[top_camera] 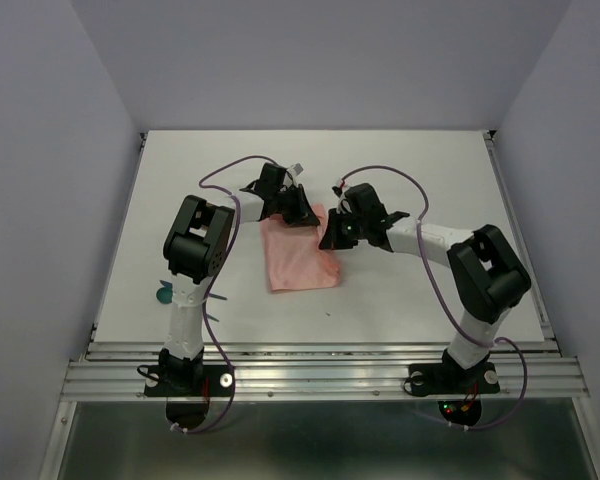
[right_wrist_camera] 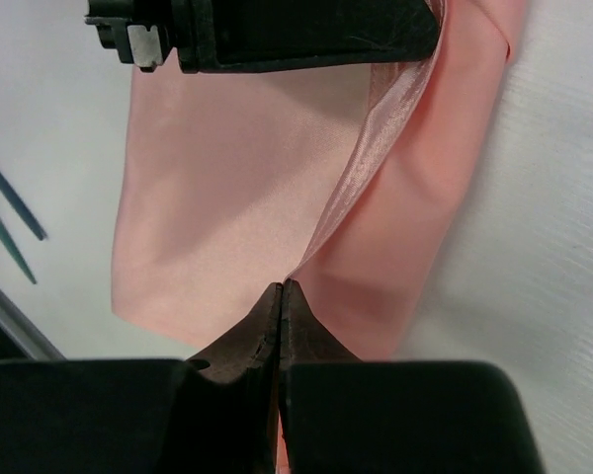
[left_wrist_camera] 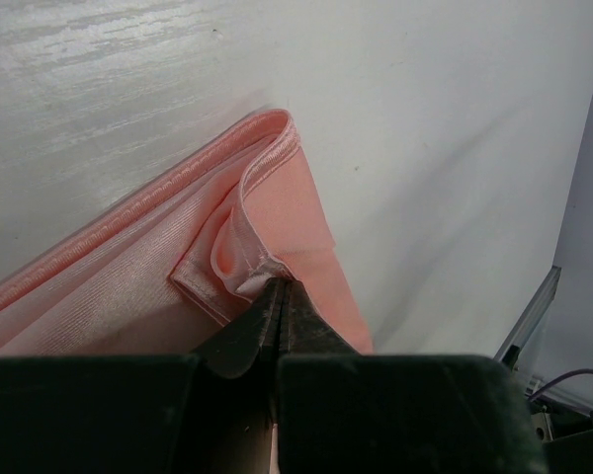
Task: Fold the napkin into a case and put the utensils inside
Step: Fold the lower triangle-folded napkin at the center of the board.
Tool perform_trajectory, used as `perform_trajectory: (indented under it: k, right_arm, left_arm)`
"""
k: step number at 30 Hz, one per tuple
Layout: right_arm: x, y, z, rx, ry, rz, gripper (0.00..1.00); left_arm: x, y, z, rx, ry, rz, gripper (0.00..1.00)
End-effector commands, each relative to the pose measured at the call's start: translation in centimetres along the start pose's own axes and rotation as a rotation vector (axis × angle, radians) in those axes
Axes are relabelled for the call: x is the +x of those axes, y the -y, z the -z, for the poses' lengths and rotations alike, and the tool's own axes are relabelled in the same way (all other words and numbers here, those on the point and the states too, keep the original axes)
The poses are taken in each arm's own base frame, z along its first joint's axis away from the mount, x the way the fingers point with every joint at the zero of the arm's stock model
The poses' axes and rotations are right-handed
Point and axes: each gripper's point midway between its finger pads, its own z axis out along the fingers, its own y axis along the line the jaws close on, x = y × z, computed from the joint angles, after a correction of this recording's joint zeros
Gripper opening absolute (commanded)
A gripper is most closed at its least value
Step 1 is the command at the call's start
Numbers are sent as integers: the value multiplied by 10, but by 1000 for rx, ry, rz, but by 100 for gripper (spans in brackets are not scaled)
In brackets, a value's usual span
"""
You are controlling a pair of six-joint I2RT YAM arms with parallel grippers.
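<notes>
Salmon napkin (right_wrist_camera: 208,197) (creased) in right hand (right_wrist_camera: 282,286)

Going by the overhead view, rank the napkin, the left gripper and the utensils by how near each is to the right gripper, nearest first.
1. napkin: pinched in the right gripper, at the cloth's right edge.
2. left gripper: just to the left, shut on the napkin's far edge.
3. utensils: farthest, well off to the left on the near side.

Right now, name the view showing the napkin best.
Top external: nearly the whole napkin shows, far corners hidden. Left wrist gives one corner pinched by the left gripper; right wrist a partial close-up, a layer lifted by the right gripper.
</notes>
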Motion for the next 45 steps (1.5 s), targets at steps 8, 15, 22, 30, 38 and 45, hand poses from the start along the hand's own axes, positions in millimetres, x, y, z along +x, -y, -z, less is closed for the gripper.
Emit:
perform_trajectory:
  k: [8, 15, 22, 30, 38, 45]
  right_arm:
    - [33, 22, -28, 176, -110, 58, 1]
    - [47, 32, -39, 186, -106, -8, 1]
    - [61, 34, -39, 155, -92, -47, 1]
    - [64, 35, -39, 145, -79, -46, 1]
    - [63, 33, -40, 132, -81, -44, 1]
    - [61, 29, -39, 121, -77, -46, 1]
  left_arm:
    - [39, -62, 2, -240, -88, 49, 6]
    - [22, -40, 21, -236, -43, 28, 9]
    - [1, -12, 49, -239, 19, -13, 15]
    - [-16, 8, 67, -239, 51, -46, 38]
    - [-23, 15, 82, -261, 94, -56, 45]
    - [-40, 23, 96, -238, 227, 2, 45]
